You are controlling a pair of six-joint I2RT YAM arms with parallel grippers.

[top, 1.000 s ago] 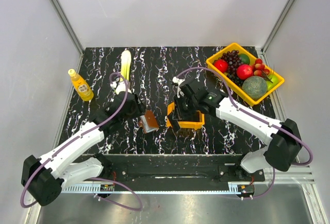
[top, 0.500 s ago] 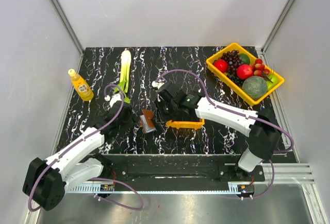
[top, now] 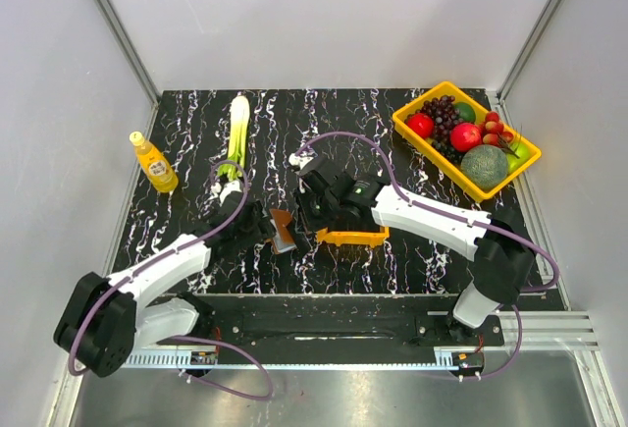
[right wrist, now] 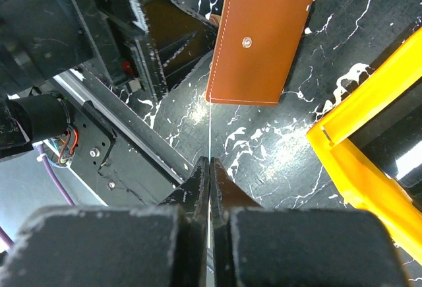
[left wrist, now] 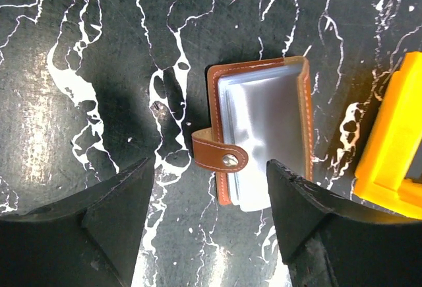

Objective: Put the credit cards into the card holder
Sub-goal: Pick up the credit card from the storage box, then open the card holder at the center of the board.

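Observation:
The brown card holder (top: 283, 231) lies near the table's middle. In the left wrist view it (left wrist: 260, 138) shows clear sleeves and a strap with a snap. In the right wrist view it (right wrist: 260, 43) shows a brown cover. My left gripper (left wrist: 208, 198) is open and empty, with the holder just ahead of its fingertips; from above it (top: 259, 227) sits left of the holder. My right gripper (right wrist: 210, 163) is shut on a thin credit card (right wrist: 210, 128), seen edge-on and pointing at the holder's near edge. From above, the right gripper (top: 308, 209) sits right of the holder.
A small orange bin (top: 355, 237) stands right of the holder, under my right arm; it also shows in both wrist views (left wrist: 395, 142) (right wrist: 369, 155). A yellow tray of fruit (top: 467, 138) is at the back right. A leek (top: 236, 131) and a yellow bottle (top: 154, 163) stand at the left.
My right gripper has moved left from above the orange bin to beside the card holder, carrying the card. My left gripper has edged closer to the holder.

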